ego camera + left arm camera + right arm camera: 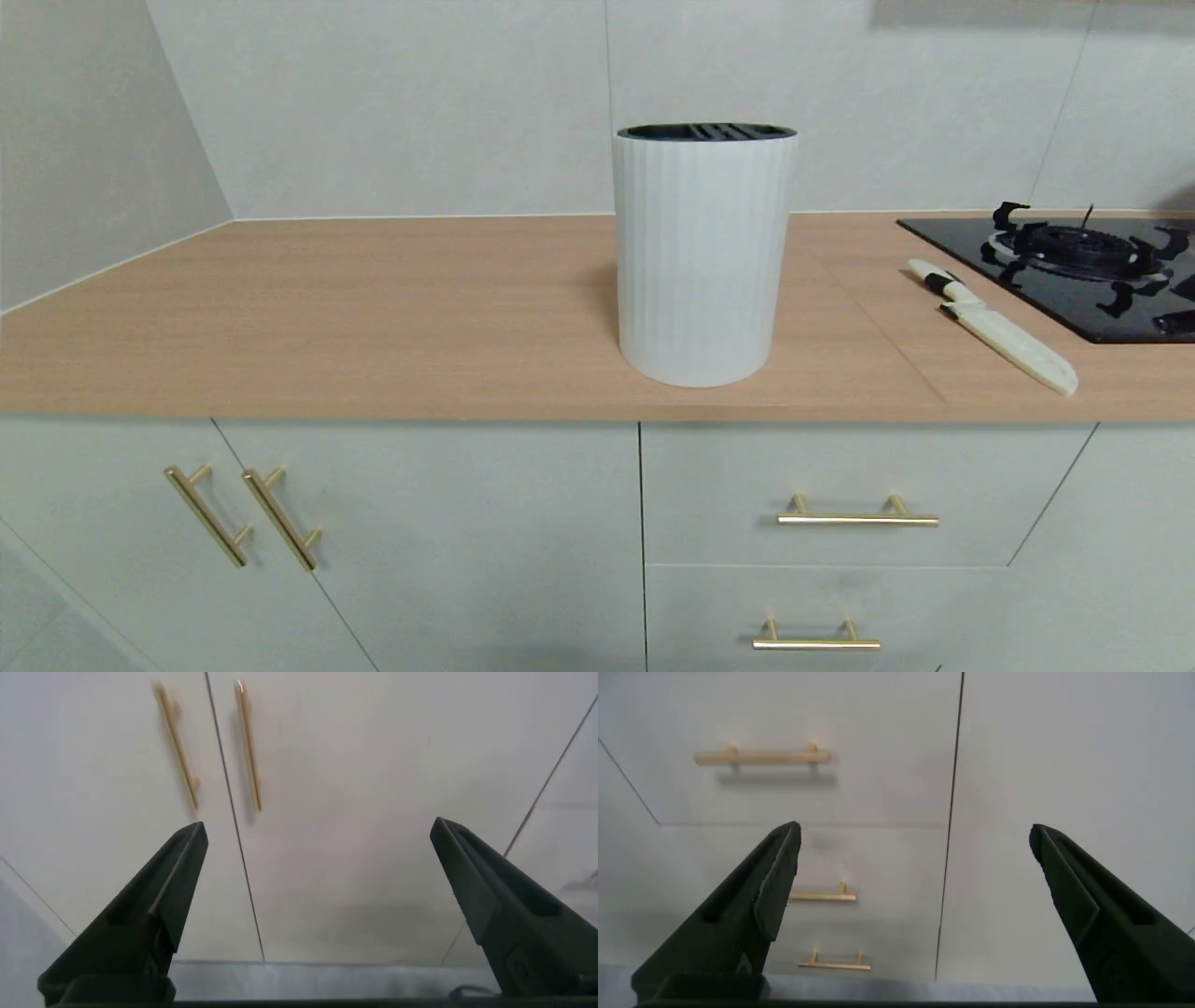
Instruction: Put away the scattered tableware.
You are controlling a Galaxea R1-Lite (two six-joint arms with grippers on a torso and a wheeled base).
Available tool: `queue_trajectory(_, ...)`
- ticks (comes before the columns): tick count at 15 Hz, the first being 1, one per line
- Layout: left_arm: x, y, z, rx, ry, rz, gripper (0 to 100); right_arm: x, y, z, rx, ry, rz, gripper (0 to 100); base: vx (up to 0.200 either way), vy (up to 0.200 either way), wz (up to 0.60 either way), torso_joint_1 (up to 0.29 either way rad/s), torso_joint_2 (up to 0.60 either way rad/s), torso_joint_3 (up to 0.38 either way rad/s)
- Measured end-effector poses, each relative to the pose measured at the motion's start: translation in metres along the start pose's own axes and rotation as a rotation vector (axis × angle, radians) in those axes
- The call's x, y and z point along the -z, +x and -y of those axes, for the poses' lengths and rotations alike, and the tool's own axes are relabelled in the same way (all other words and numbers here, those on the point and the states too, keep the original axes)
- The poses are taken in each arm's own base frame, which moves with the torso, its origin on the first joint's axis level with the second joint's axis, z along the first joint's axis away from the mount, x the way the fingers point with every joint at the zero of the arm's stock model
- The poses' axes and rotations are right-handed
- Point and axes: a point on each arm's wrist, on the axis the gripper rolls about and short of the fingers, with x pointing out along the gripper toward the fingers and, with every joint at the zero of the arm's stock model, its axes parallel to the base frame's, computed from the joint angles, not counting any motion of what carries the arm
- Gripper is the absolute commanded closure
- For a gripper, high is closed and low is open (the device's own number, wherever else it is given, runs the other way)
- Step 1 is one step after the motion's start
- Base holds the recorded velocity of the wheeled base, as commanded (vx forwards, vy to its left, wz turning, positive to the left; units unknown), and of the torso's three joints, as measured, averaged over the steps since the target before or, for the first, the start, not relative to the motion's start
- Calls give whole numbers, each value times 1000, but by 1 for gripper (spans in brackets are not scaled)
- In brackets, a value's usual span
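Pale knife [991,325] flat on the wooden counter [373,317], between white ribbed holder [702,261] and hob [1074,271], long axis diagonal, handle toward the wall, tip toward the front edge and rightward, my left claw [316,831] and right claw [913,831] both spread wide, before cabinet fronts [355,775]

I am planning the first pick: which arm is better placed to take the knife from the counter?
Probably the right. The knife lies right of the white holder, beside the stove, and the open right gripper faces the drawers under that side; the left gripper faces the left doors.
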Motion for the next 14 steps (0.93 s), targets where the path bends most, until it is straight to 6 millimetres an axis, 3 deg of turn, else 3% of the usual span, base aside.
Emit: queue_trajectory(14, 0, 0, 0, 0, 0, 0, 0, 0, 0, 0, 1, 1, 0, 0, 0, 0, 0, 198, -490, -292)
